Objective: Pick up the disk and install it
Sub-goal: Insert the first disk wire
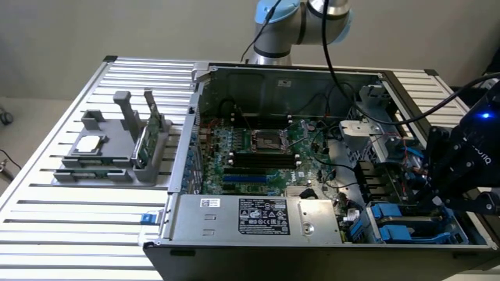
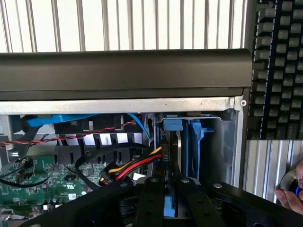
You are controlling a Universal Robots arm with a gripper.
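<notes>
The disk [image 2: 171,126] stands edge-on in the drive bay at the corner of the open computer case [image 1: 258,76]: a thin dark metal edge framed by its blue carrier. My gripper [image 2: 169,183] reaches down into that bay, its two black fingers [image 2: 152,198] close together on either side of the disk's edge, shut on it. In the exterior view the gripper's black body [image 1: 449,170] hangs over the bay on the exterior view's right and hides the disk; blue bay rails [image 1: 394,225] show just below it.
Red, yellow and black cables [image 2: 135,165] run right beside the bay. A grey holder [image 1: 109,152] on the slatted table carries a small silver chip [image 1: 90,143] and a green card [image 1: 144,137]. A keyboard [image 2: 279,66] and a person's hand [image 2: 291,198] lie beyond the case wall.
</notes>
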